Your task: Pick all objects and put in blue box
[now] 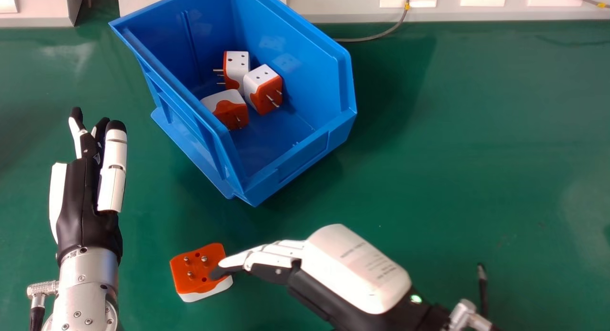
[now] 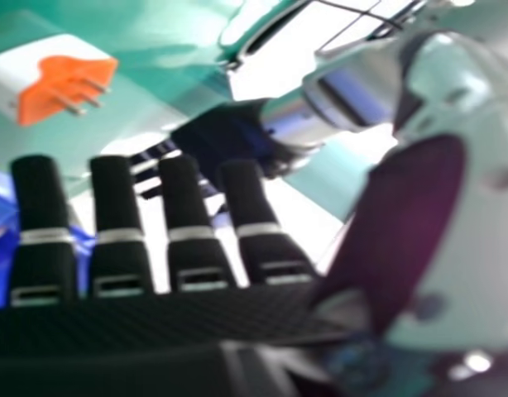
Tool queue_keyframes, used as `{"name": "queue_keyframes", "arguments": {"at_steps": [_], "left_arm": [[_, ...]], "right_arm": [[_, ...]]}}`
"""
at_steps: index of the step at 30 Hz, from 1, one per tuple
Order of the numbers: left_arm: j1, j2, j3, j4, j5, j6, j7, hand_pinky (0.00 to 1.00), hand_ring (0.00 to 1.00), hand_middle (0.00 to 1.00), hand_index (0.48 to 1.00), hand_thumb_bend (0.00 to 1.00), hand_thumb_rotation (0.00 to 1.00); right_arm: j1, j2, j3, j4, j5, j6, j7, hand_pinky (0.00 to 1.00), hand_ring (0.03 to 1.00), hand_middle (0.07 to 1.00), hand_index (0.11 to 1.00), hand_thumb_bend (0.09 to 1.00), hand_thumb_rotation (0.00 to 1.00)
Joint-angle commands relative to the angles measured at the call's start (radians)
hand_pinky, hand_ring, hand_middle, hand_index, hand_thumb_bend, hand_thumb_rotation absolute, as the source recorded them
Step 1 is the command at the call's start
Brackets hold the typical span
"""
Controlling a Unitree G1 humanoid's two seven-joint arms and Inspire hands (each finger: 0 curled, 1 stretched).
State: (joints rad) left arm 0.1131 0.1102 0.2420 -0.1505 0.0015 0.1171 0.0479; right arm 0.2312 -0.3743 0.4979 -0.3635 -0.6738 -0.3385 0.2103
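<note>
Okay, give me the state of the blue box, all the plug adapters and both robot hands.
Blue box: open-topped, partly filled
Three boxed adapters: inside, prongs exposed
Adapter on the table: outside the box, prongs up
Left hand: open
Right hand: open, fingers straight
</note>
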Motion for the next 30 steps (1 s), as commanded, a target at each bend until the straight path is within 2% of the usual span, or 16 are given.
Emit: {"name": "queue_keyframes", "arguments": {"at_steps": [1, 3, 7, 12, 14, 21, 30], "left_arm": [[-0.012, 0.013, 0.001, -0.006, 0.0, -0.027, -0.001, 0.96, 0.97, 0.97, 0.973, 0.24, 0.91], [-0.012, 0.013, 0.002, -0.003, -0.002, -0.03, -0.003, 0.96, 0.97, 0.97, 0.973, 0.24, 0.91], [-0.006, 0.01, 0.002, -0.018, -0.005, -0.023, -0.004, 0.96, 0.97, 0.97, 0.973, 0.24, 0.91], [-0.001, 0.009, 0.004, -0.02, -0.009, -0.027, -0.006, 0.96, 0.97, 0.97, 0.973, 0.25, 0.91], [0.002, 0.008, 0.003, -0.026, -0.008, -0.024, -0.006, 0.96, 0.97, 0.97, 0.973, 0.24, 0.91], [0.005, 0.009, 0.001, -0.025, 0.0, -0.029, -0.002, 0.96, 0.97, 0.97, 0.973, 0.24, 0.91], [0.009, 0.007, 0.001, -0.025, -0.001, -0.036, 0.0, 0.96, 0.97, 0.97, 0.97, 0.25, 0.91]], "right_arm": [[-0.025, 0.026, 0.019, 0.018, -0.004, -0.018, -0.016, 0.6, 0.733, 0.773, 0.77, 0.478, 0.47], [-0.034, 0.037, 0.029, 0.038, -0.014, -0.025, -0.027, 0.6, 0.734, 0.773, 0.77, 0.481, 0.48], [-0.053, 0.074, 0.055, 0.079, -0.038, -0.016, -0.052, 0.6, 0.738, 0.779, 0.774, 0.49, 0.49], [-0.105, 0.123, 0.079, 0.13, -0.082, 0.015, -0.06, 0.62, 0.746, 0.793, 0.782, 0.482, 0.47], [-0.124, 0.138, 0.084, 0.14, -0.099, 0.028, -0.062, 0.63, 0.755, 0.804, 0.787, 0.475, 0.46], [-0.161, 0.193, 0.107, 0.184, -0.211, 0.089, -0.14, 0.65, 0.777, 0.827, 0.805, 0.466, 0.45], [-0.18, 0.233, 0.153, 0.256, -0.308, 0.18, -0.193, 0.73, 0.863, 0.91, 0.88, 0.464, 0.48]]}}
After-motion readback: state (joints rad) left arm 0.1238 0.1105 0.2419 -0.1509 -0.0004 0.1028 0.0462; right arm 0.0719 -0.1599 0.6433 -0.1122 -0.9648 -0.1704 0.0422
